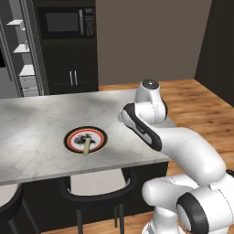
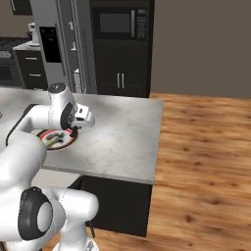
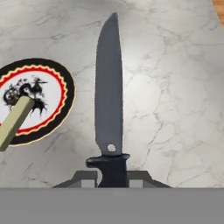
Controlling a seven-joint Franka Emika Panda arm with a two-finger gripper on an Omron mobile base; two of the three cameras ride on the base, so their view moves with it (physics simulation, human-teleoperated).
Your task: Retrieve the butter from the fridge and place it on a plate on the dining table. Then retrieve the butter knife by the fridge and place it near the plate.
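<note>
The dining table [image 1: 36, 123] has a white-grey marble top with fine grey veining and a dark base. It runs across the left base view, and its far corner ends above warm wooden plank flooring [image 2: 206, 162]. Two dark stools [image 1: 98, 194] are tucked under its near edge.

The plate [image 1: 85, 139] lies flat on the marble, well in from the edges. The butter [image 1: 86, 145] rests on the plate, with one end over the dark centre and the other end over the rim. In the hand view, the butter [image 3: 15, 121] lies at an angle across the plate [image 3: 37, 103].

The gripper [image 3: 113, 177] is clamped on the handle of the butter knife [image 3: 109, 96]. The dark blade points away from the hand over bare marble, just beside the plate and not touching it. From these views, it is not possible to tell whether the blade is touching the tabletop.

Beyond the table stands the grey fridge [image 2: 61, 44], with its black dispenser panel [image 2: 50, 44] on one door. White shelves are visible at the left edge of the left base view. To its right, a microwave [image 2: 120, 22] is built into the black cabinets [image 2: 122, 73]. A plain taupe wall [image 1: 146, 41] closes off the room behind.
</note>
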